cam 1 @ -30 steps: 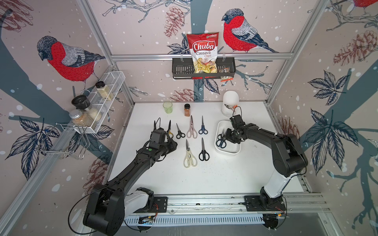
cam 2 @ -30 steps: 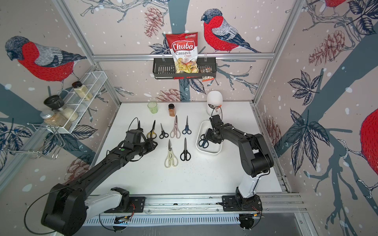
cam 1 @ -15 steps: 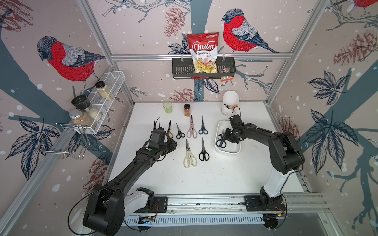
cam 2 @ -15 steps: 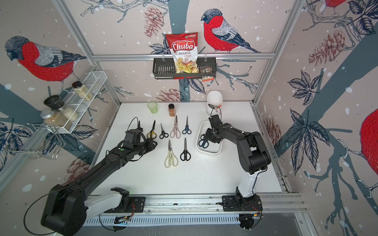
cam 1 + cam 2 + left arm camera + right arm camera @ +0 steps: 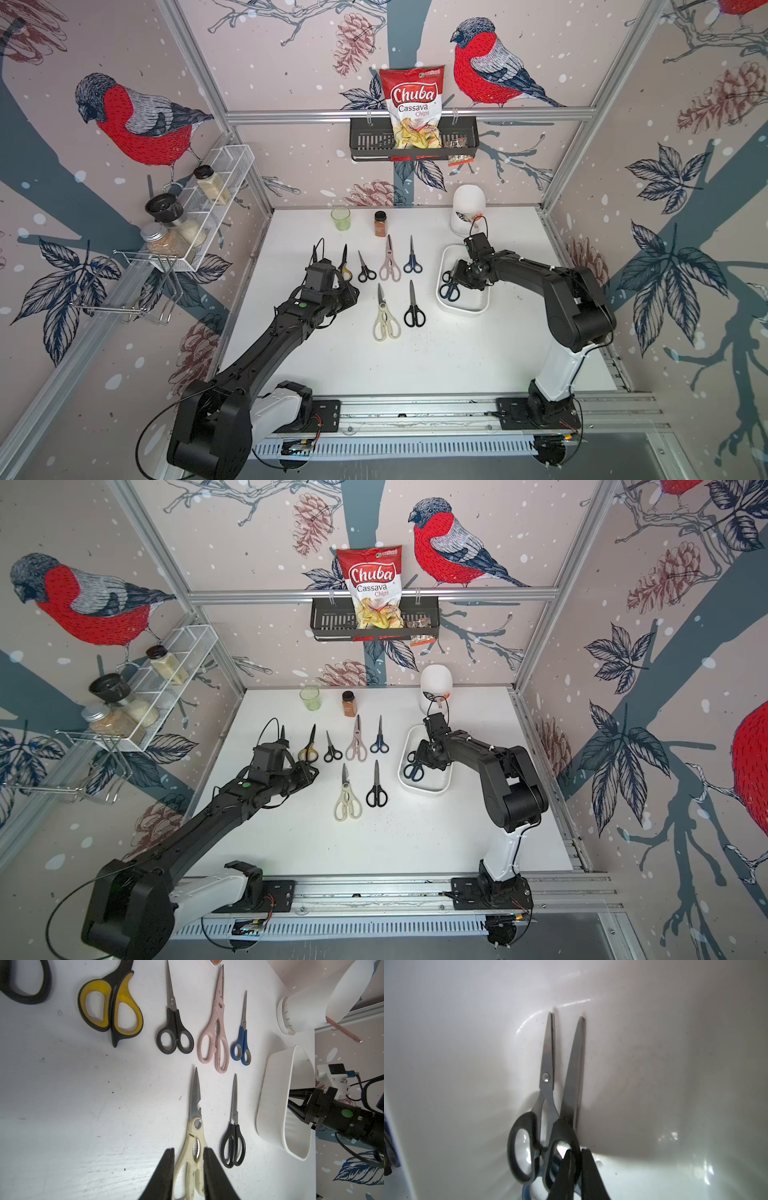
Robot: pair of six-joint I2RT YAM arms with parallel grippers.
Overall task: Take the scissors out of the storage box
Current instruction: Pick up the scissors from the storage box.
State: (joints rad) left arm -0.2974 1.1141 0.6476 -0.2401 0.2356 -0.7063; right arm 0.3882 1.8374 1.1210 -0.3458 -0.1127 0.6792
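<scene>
Scissors with dark handles [image 5: 573, 1068] lie in the storage box [image 5: 463, 308], blades toward its wall, a second pair [image 5: 547, 1064] just beside them. My right claw [image 5: 577, 1152] is pinched onto one handle ring. My left claw [image 5: 188, 1149] hangs narrowly parted near the cream pair [image 5: 195, 1126] on the tabletop [image 5: 83, 1105].

The storage box [image 5: 463, 308] is glossy white, the table [image 5: 457, 353] white; the scissors [image 5: 218, 1007] have black, navy blue, pale pink, cream and yellow-and-black handles.
</scene>
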